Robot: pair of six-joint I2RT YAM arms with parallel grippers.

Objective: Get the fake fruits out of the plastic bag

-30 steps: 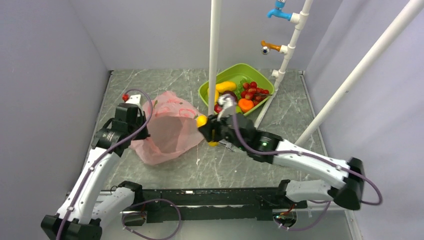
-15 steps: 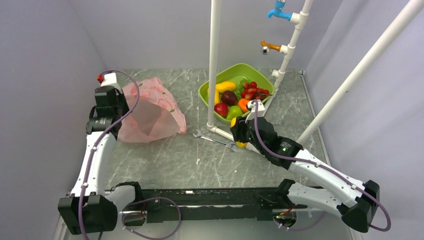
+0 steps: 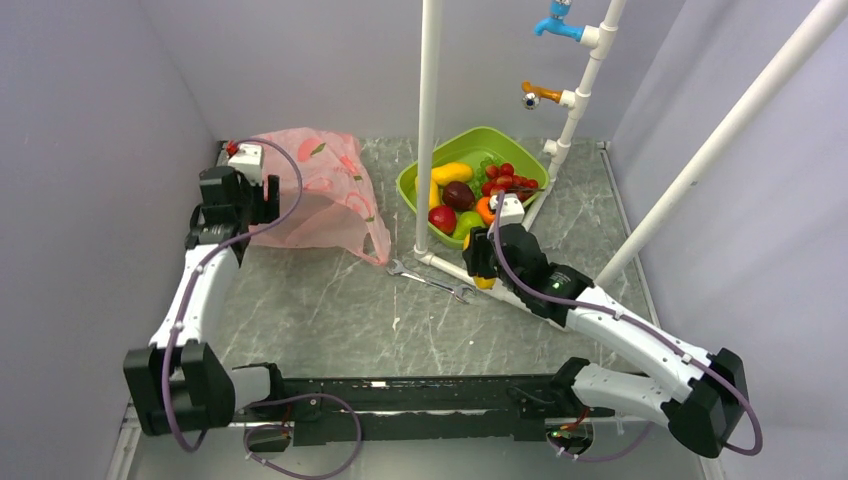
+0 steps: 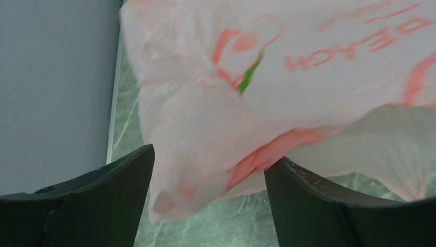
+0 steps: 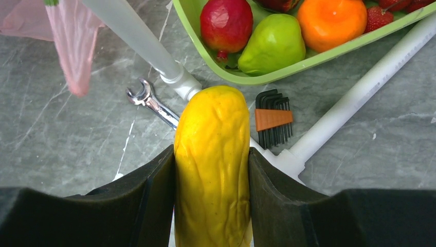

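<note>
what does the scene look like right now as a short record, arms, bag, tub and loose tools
left gripper: opening to let go of the plastic bag, which is at the far left
right gripper: clamped on a yellow fruit, just outside the green tub
in tub: red apple, green pear, orange fruit, among others
on table: wrench, hex key set
</note>
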